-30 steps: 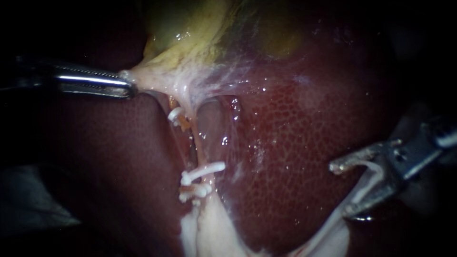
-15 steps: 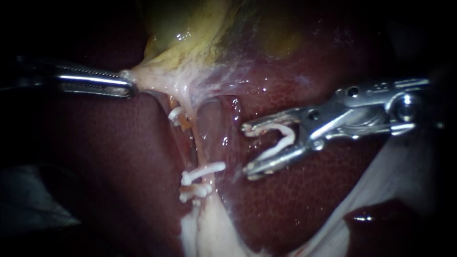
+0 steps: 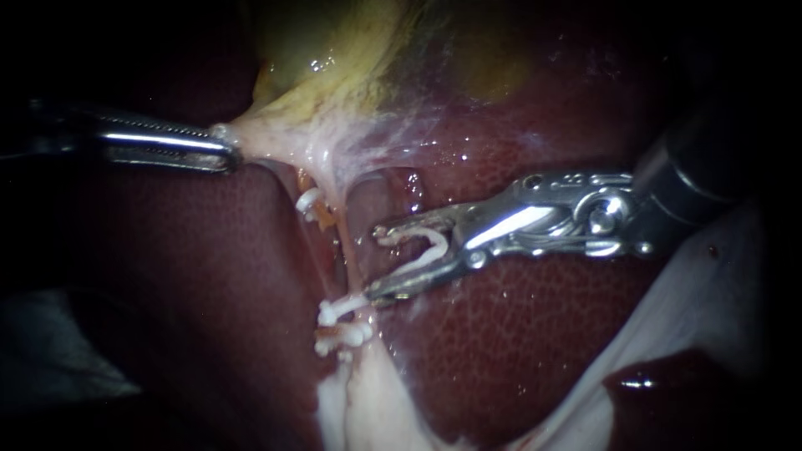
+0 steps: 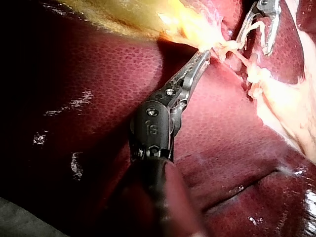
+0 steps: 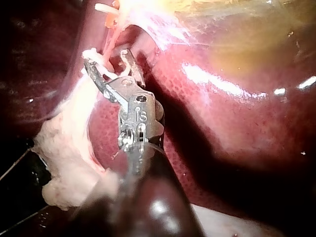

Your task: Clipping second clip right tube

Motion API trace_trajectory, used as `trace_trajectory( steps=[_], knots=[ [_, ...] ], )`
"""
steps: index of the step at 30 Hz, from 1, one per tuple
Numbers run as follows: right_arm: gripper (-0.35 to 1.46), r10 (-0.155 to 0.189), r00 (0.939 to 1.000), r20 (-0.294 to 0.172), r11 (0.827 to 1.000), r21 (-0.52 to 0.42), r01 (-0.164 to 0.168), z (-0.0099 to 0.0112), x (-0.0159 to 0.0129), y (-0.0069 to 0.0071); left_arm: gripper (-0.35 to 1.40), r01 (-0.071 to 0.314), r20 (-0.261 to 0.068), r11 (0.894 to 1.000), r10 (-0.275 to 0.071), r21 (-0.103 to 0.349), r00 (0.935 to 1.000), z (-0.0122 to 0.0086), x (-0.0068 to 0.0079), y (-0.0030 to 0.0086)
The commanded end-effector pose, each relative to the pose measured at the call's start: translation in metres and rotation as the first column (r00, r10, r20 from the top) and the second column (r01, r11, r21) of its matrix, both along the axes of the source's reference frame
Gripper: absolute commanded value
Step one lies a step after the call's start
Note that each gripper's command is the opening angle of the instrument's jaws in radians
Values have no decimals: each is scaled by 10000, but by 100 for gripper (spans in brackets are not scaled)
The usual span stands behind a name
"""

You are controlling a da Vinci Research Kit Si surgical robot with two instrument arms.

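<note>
My left instrument comes in from the left, its jaws shut on pale tissue at the neck of the yellow-green gallbladder and holding it taut. Below, a thin tube runs down to two white clips; another clip sits higher on a strand to its left. My right instrument lies just right of the tube, jaws wide apart, with a white clip seated against both. Its lower jaw tip touches the upper of the two clips. In the right wrist view the jaws reach the tube.
Dark red liver surrounds the field. Pale fatty tissue spreads below the clips, and a whitish sheet lies at the lower right beside the right shaft. In the left wrist view, the left instrument crosses liver.
My right instrument has swept in from the right edge, leftward across the liver, up to the tube with its clip. The left instrument and the stretched tissue have stayed still.
</note>
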State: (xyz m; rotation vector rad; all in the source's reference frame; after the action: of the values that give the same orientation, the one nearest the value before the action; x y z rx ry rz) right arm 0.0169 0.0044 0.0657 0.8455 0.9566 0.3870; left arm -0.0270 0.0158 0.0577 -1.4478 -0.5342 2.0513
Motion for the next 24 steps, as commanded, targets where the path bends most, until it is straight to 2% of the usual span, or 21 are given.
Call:
trace_trajectory(
  steps=[1, 4, 10, 13, 15, 24],
  knots=[
    [49, -54, 10000, 5, 10000, 47, 54, 4, 2, -2, -35, 1, -2, 10000, -1, -3, 10000, 0, 0, 0],
    [49, -134, 9999, -83, 9997, 205, 136, 14, 8, -9, -35, 1, -2, 10000, -1, -5, 10000, 0, 0, 0],
    [49, 55, 9958, -914, 9948, 1018, 39, 24, 25, -18, -35, 2, -3, 10000, -2, -5, 10000, 0, -1, 0],
    [48, 203, 9908, -1339, 9882, 1529, 4, 26, 34, -19, -35, 3, -3, 10000, -3, -5, 10000, 0, -1, 0],
    [48, 340, 9850, -1692, 9820, 1888, -15, 26, 39, -19, -35, 3, -4, 10000, -3, -5, 10000, 0, -1, 0],
    [48, 1174, 9634, -2410, 9531, 2999, -411, 26, 48, -18, -35, 11, -9, 10000, -11, -5, 10000, 0, -2, 0]
  ],
)
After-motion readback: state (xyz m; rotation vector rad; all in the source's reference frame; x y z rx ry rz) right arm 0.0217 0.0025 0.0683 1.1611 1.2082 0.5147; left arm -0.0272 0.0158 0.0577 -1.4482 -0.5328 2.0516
